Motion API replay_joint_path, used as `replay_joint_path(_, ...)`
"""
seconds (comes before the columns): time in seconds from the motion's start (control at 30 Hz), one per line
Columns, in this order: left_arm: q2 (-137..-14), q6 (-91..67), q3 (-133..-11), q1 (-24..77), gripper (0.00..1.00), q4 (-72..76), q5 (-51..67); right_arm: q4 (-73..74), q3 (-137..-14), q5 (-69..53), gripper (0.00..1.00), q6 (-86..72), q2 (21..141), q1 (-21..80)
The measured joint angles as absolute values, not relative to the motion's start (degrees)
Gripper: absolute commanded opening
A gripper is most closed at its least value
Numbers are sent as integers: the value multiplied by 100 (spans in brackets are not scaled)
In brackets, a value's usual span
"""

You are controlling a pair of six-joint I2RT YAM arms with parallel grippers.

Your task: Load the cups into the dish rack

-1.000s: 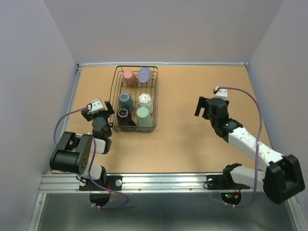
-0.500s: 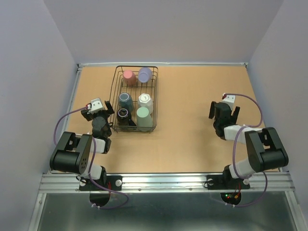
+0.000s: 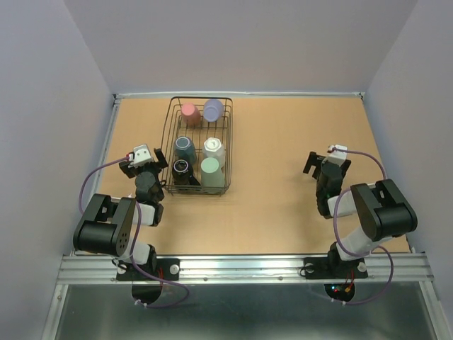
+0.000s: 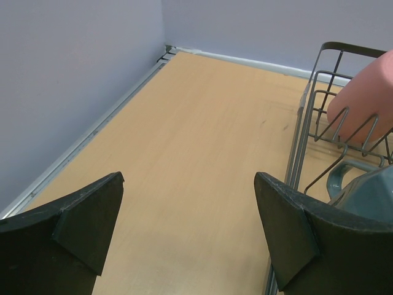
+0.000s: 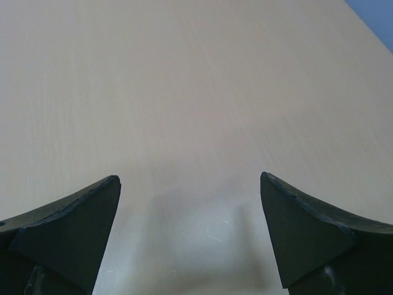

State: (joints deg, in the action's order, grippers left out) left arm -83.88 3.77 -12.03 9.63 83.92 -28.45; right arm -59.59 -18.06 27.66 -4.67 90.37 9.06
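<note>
Now all six mugs (image 3: 211,172) sit inside the dish rack (image 3: 202,98). Left gripper (image 4: 188,184) and right gripper (image 5: 189,181) both gape empty.

Top view: high at near edge, looking down on whole counter (image 3: 283,156); left wrist: low, shares dish rack (image 4: 344,46) edge; right wrist: close over counter

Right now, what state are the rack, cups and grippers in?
Dish rack: holds six cups.
Pink cup: in rack.
Lavender cup: in rack.
Teal cup: in rack.
White cup: in rack.
Dark cup: in rack.
Mint cup: in rack.
Left gripper: open, empty.
Right gripper: open, empty.
</note>
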Motion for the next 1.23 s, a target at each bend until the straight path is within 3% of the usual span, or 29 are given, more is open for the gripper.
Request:
replay_joint_path(0.43,-8388,375,-1203,963,99,8392,-2845,-7142,-1258,1675,100,-475,9273,482)
replay_joint_path(1.23,-8388,375,-1203,963,99,8392,-2845,-7251,-1258,1579,100,-475,9273,482)
